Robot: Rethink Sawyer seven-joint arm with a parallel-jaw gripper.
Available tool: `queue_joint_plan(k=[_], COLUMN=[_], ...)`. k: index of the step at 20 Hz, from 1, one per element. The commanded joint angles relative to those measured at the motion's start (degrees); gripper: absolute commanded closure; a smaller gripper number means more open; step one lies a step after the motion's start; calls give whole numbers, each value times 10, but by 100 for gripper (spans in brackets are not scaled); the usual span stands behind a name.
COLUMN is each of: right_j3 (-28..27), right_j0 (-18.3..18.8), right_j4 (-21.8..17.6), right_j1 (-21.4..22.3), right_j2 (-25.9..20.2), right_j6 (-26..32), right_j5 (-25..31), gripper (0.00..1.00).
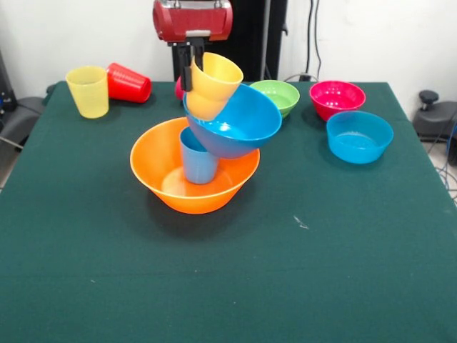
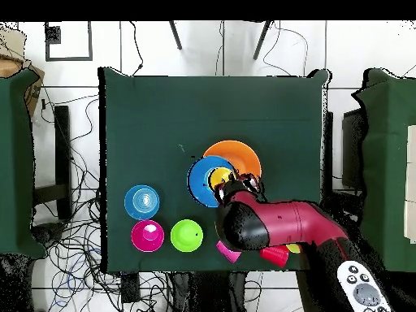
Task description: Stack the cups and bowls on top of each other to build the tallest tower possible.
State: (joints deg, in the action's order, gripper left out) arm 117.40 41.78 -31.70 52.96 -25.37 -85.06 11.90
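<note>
Four pieces make up my tower so far on the counter (image 1: pixel 357 271): the orange bowl (image 1: pixel 166 187) at the base, a light blue cup (image 1: pixel 198 163) standing inside it, the big blue bowl (image 1: pixel 243 125) perched on that cup and tilted, and the yellow cup (image 1: pixel 213 84) leaning in the blue bowl. My fingers (image 1: pixel 190 68) are clenched on the yellow cup's rim. I judge I'm mid-placement; next I should settle the cup upright, release gently, then fetch the small blue bowl (image 1: pixel 359 136) at right.
</note>
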Motion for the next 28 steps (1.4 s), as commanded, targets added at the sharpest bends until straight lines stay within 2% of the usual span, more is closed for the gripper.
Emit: queue_joint_plan(k=[1, 17, 28], right_j3=[-27, -16, -16], right_j0=[-44, -25, -36], right_j4=[-32, -15, -9], right_j1=[-23, -9, 3], right_j2=[45, 26, 30], right_j6=[-43, -16, -19], right_j5=[50, 50, 63], gripper=[100, 100, 100])
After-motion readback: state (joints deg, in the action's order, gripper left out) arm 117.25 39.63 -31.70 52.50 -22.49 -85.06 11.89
